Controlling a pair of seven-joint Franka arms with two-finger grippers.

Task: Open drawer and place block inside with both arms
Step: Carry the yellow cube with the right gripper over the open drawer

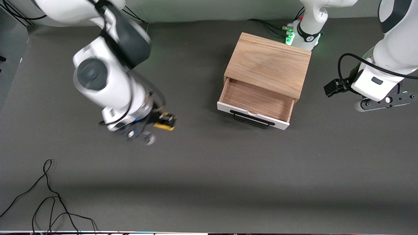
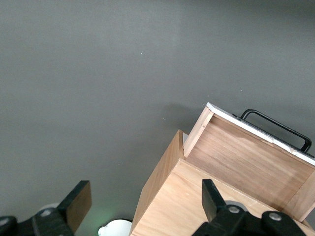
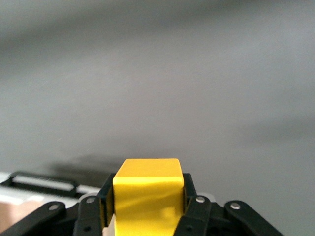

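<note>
Right gripper clenched on the block, up over bare table toward the right arm's end, well apart from the drawer. Drawer pulled out of the oak cabinet, wood interior bare, black handle at its white front. Left gripper spread wide, holding nothing, waiting above the cabinet's edge at the left arm's end.
</note>
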